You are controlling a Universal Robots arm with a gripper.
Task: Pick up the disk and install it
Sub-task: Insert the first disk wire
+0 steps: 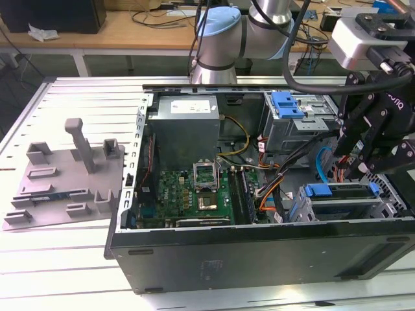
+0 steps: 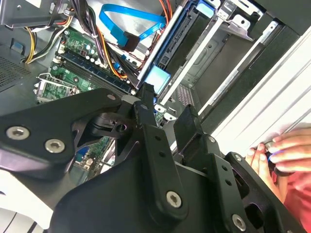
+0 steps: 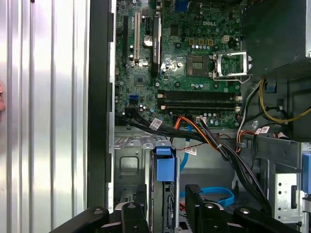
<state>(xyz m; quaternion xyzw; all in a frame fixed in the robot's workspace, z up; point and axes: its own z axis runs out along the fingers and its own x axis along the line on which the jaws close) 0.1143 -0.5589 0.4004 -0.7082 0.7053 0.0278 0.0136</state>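
Observation:
The disk [image 1: 340, 190] stands on edge in the drive bay at the front right corner of the open computer case [image 1: 259, 249], its blue bracket uppermost. In both wrist views its blue end tab [image 3: 164, 166] [image 2: 158, 77] shows just beyond my fingertips. My gripper [image 1: 355, 170] hangs just above the disk, towards the exterior view's right. It is open [image 3: 165, 206]: the black fingers are still above the disk's thin edge, not yet on either side of it. Nothing sits between the tips [image 2: 165, 104].
Cables [image 3: 228, 150] and a blue ribbon [image 2: 129, 29] run beside the bay. A grey metal cage with a blue tab [image 1: 287, 103] stands behind it. A grey moulded tray [image 1: 65, 175] lies on the table left of the case. A person's hand [image 2: 282, 153] rests by the case's outer wall.

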